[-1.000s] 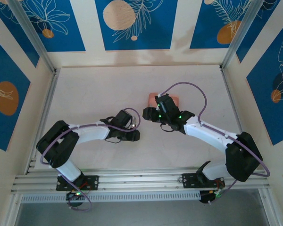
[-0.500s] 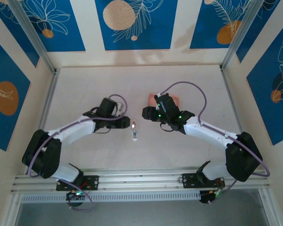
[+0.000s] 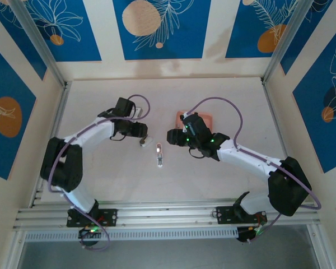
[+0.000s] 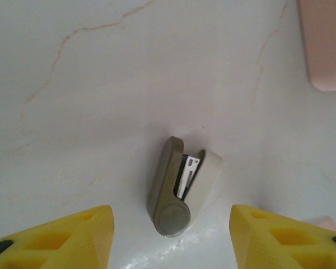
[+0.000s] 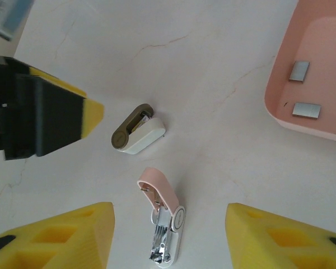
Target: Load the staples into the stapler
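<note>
A pink stapler (image 5: pixel 164 219) lies flipped open on the white table, its metal channel bared, between the yellow fingers of my open right gripper (image 5: pixel 168 246); from above it sits mid-table (image 3: pixel 159 156). Beside it lies an olive-and-white stapler (image 4: pixel 179 185), slightly ajar. It rests between the spread fingers of my open left gripper (image 4: pixel 171 238), untouched. Two grey staples (image 5: pixel 299 70) (image 5: pixel 306 110) lie in the pink tray (image 5: pixel 325 39). In the top view my left gripper (image 3: pixel 140 135) and right gripper (image 3: pixel 171 136) face each other across the staplers.
The pink tray (image 3: pixel 204 117) sits just behind my right wrist, half hidden by the arm. Its corner shows at the top right of the left wrist view (image 4: pixel 327 50). Patterned walls and aluminium rails bound the table.
My left arm has swung back and to the left, uncovering the pink stapler on the table, and its jaws have widened. The right arm has barely shifted.
</note>
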